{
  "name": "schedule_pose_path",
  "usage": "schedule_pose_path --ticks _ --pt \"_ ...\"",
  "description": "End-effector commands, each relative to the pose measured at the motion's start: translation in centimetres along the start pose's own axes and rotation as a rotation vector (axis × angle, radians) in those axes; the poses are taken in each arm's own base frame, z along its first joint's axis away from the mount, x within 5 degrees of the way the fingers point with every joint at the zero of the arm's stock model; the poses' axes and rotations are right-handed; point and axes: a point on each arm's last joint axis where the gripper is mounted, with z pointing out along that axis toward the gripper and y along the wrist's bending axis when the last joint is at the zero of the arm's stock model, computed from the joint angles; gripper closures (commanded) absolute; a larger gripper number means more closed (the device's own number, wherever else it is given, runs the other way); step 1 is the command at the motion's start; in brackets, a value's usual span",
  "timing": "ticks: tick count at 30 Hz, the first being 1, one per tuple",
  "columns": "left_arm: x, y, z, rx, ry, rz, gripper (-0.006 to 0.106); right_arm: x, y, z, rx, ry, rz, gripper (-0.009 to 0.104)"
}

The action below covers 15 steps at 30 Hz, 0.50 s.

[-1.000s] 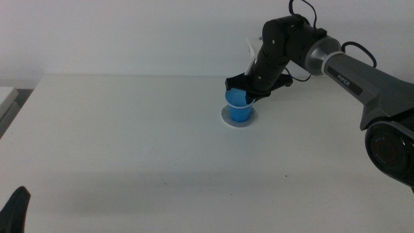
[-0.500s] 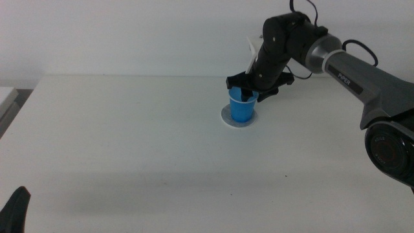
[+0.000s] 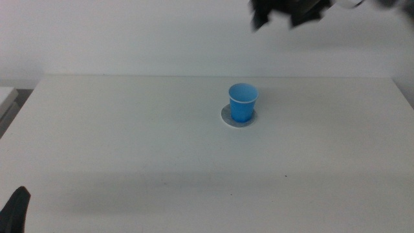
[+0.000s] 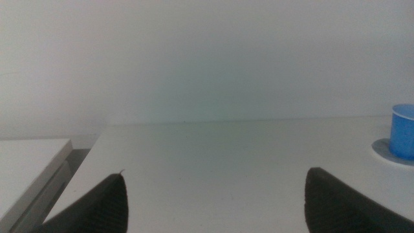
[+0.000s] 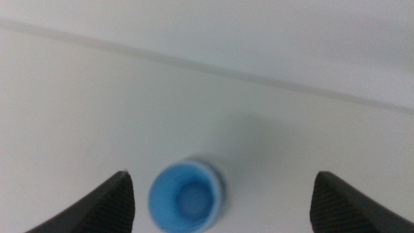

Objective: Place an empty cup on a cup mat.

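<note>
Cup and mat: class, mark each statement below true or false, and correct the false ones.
1. The cup stands upright on the mat. True.
2. The right tool grips the cup. False: it is high above the table, apart from the cup, jaws open.
3. The cup is red. False: it is blue with a white rim.
4. The left tool is open and holds nothing. True.
5. The cup lies on its side beside the mat. False: it is upright on the mat.
</note>
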Motion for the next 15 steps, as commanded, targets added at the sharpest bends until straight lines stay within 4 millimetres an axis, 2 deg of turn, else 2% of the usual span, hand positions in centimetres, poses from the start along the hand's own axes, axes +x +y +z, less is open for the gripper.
schedule_pose_path --ticks 1,4,7,9,12,14,15 --pt "-0.2 0.0 0.0 0.002 -0.017 -0.005 0.007 -1.0 -2.6 -5.8 0.034 -0.094 0.03 0.013" --pt "-0.2 0.0 0.0 0.002 -0.017 -0.005 0.007 -1.2 -5.1 -11.3 0.064 -0.184 0.029 0.013" --pt "-0.2 0.0 0.0 0.002 -0.017 -0.005 0.007 0.0 -7.0 -15.5 0.109 -0.211 0.017 0.013" --pt "-0.2 0.0 0.0 0.002 -0.017 -0.005 0.007 1.7 -8.0 -17.5 0.134 -0.192 0.022 0.013" --pt "-0.2 0.0 0.0 0.002 -0.017 -0.005 0.007 5.6 -8.9 -19.9 0.166 -0.135 0.059 0.013" --pt "-0.2 0.0 0.0 0.002 -0.017 -0.005 0.007 8.4 -9.3 -20.7 0.189 -0.159 0.071 0.013" --pt "-0.2 0.0 0.0 0.002 -0.017 -0.005 0.007 9.8 -9.5 -20.4 0.198 -0.162 0.081 0.013"
